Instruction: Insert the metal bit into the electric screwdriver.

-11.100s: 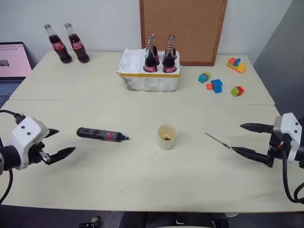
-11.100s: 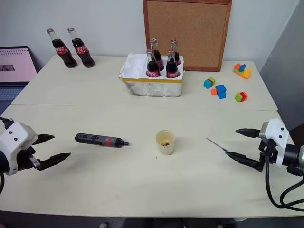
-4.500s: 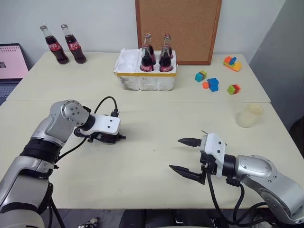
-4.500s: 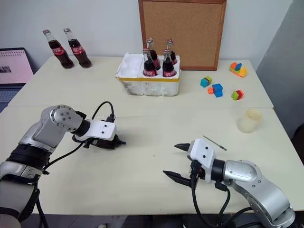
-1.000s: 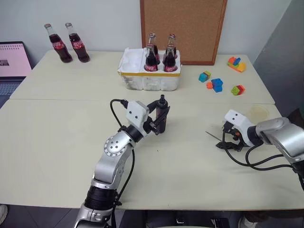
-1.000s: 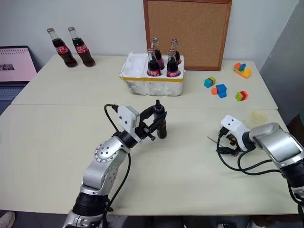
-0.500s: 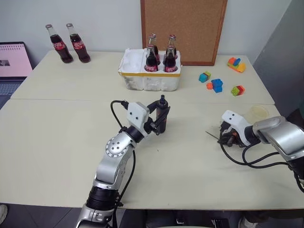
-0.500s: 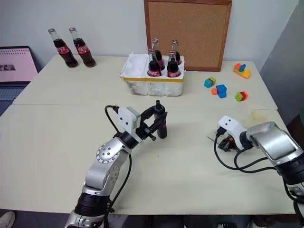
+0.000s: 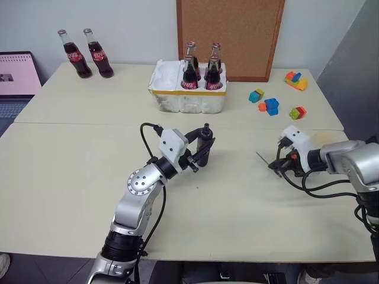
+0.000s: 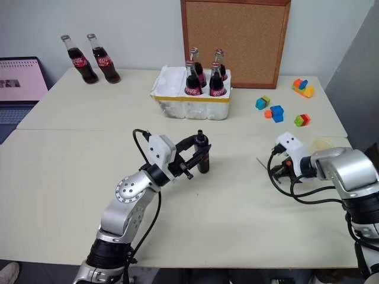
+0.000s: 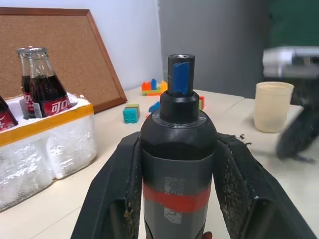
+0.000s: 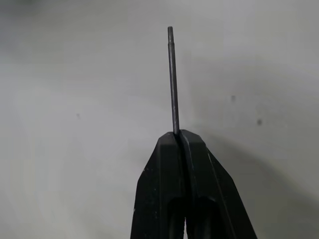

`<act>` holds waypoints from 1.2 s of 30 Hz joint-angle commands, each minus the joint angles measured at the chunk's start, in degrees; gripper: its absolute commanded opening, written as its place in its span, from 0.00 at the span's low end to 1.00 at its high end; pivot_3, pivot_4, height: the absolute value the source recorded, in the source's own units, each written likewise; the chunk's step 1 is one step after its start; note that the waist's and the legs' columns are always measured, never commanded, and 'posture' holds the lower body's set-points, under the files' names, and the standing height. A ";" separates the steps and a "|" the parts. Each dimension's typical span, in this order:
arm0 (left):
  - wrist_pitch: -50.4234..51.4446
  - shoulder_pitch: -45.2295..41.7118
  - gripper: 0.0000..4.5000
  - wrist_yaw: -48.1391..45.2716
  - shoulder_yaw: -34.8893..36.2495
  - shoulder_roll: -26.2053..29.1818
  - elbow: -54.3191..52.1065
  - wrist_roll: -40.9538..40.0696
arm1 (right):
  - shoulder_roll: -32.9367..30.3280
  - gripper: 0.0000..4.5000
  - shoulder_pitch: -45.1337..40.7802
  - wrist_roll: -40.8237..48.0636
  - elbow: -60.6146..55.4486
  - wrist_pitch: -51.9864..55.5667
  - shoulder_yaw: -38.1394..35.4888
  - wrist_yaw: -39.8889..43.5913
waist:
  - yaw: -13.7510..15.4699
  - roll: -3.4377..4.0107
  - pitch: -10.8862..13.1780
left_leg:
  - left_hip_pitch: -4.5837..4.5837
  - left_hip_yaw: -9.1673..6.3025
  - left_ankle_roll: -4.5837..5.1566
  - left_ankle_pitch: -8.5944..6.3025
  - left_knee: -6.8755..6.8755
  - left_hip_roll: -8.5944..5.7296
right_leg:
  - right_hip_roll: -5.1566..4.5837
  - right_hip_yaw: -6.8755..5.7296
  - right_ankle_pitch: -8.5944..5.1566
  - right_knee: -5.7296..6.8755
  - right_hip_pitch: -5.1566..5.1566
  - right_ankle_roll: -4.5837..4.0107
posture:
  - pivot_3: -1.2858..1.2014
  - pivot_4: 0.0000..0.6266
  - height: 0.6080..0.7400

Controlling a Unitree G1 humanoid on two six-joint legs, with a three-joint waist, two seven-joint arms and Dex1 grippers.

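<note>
The electric screwdriver, black with a red band and a bluish tip, stands nearly upright above the table's middle. My left gripper is shut on its body, one finger on each side. At the right, my right gripper is shut on the metal bit. The thin dark rod juts straight out past the fingertips, just above the table. In the left eye view the metal bit points left, away from my right gripper, a good way from the screwdriver.
A white foam box with several cola bottles stands behind the screwdriver, in front of a cork board. Two more bottles and a laptop are far left. Coloured blocks and a paper cup sit at right.
My right gripper has shut on the metal bit and lifted it off the table. The left gripper has lifted the screwdriver off the table and brought it to the middle, turned nearly upright.
</note>
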 commanded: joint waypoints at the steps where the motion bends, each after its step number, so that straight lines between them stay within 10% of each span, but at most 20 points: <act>1: 4.13 -1.35 0.36 -3.20 0.33 0.94 -3.58 -4.94 | 4.57 0.00 1.57 5.01 -10.09 1.67 -11.90 -3.46 | -0.01 0.00 0.00 | 0.00 0.00 0.00 0.00 0.00 0.00 | 0.00 -0.01 0.00 0.00 0.00 0.01 | 0.52 0.24 1.00; 14: 10.35 -6.21 0.36 -18.38 -0.09 8.05 -2.36 -13.63 | 24.17 0.00 4.02 26.42 -24.57 -6.34 -27.56 -8.25 | -0.25 0.09 0.01 | 0.00 0.02 0.00 0.00 -0.02 -0.01 | 0.12 -0.12 -0.02 0.06 -0.04 0.04 | 0.52 0.24 1.00; 36: 6.77 -1.64 0.36 -23.69 1.21 13.00 -0.47 -12.38 | 28.27 0.00 6.55 25.49 -18.93 -36.12 -11.41 -3.39 | -0.90 0.14 0.00 | 0.08 0.00 0.01 0.00 -0.06 0.07 | 0.12 -0.06 -0.02 0.09 -0.04 0.03 | 0.52 0.24 1.00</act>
